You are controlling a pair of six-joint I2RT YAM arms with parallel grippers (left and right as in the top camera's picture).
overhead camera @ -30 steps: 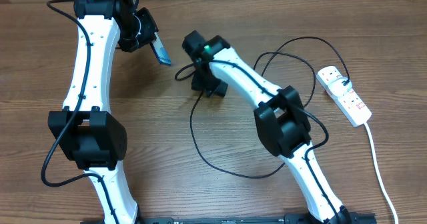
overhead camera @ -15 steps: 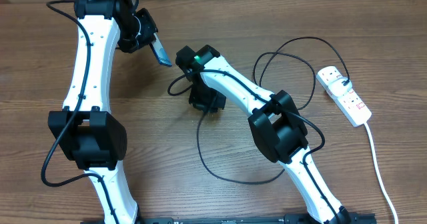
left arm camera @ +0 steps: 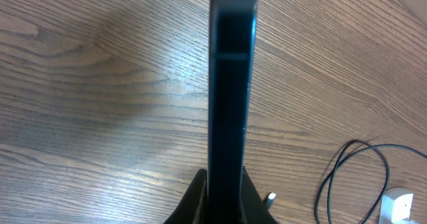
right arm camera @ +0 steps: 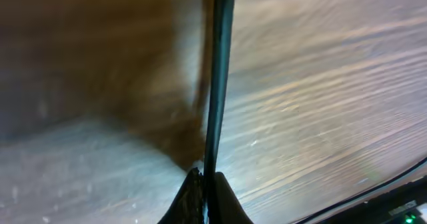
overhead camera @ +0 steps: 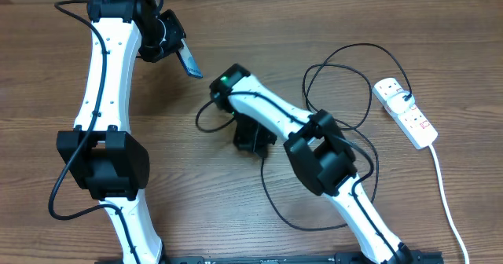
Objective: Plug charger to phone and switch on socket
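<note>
The left gripper (left arm camera: 224,192) is closed on the lower end of the phone (left arm camera: 231,84), its black fingers pressed against both flat faces. The left wrist view shows the phone edge-on, a slim dark slab with a smooth, glossy rim. From overhead the phone tilts outward past the gripper, off the table (overhead camera: 440,28), with a strip of blue screen visible. The right gripper (right arm camera: 206,192) is pinched nearly closed on the charger (right arm camera: 218,64), whose thin black cable runs straight up between the fingertips. That view is blurred, so the connector tip cannot be made out.

The left arm stretches from the near edge to the far left of the table, its white links almost straight. The right arm reaches diagonally to the middle of the table, elbow bent and wrist turned down, with its dark gripper low over the wood grain. The rest of the cable trails in loose loops around that arm towards the socket (overhead camera: 405,113), a long white power strip with red switch marks. It lies at the right of the table, and its thick white cord runs to the near edge.
</note>
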